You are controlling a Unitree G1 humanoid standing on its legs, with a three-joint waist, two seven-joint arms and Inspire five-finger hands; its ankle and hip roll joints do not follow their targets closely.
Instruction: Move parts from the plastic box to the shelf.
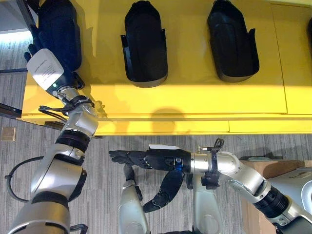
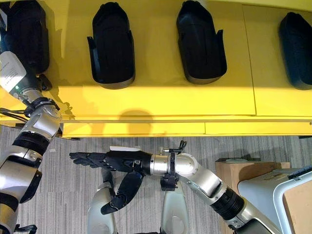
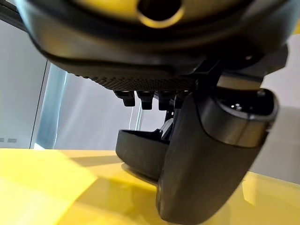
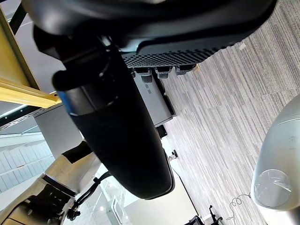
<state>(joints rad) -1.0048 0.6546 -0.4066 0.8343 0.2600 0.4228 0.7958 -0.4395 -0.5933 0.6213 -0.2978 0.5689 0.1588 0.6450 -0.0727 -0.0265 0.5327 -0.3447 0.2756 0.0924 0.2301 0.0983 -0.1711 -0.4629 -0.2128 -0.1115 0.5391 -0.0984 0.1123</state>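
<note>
4 black parts (image 2: 112, 46) lie spaced along the yellow shelf (image 2: 161, 100).

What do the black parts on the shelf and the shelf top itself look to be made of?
Black parts: probably moulded plastic, matte with a slight sheen; smooth hollow shells with thin, even walls and rounded ends. Shelf: a hard flat board, glossy yellow, painted or laminated; it shows soft reflections and straight panel seams, but the core material cannot be told. The left hand hovers just above the leftmost part; the right hand holds nothing.
</note>
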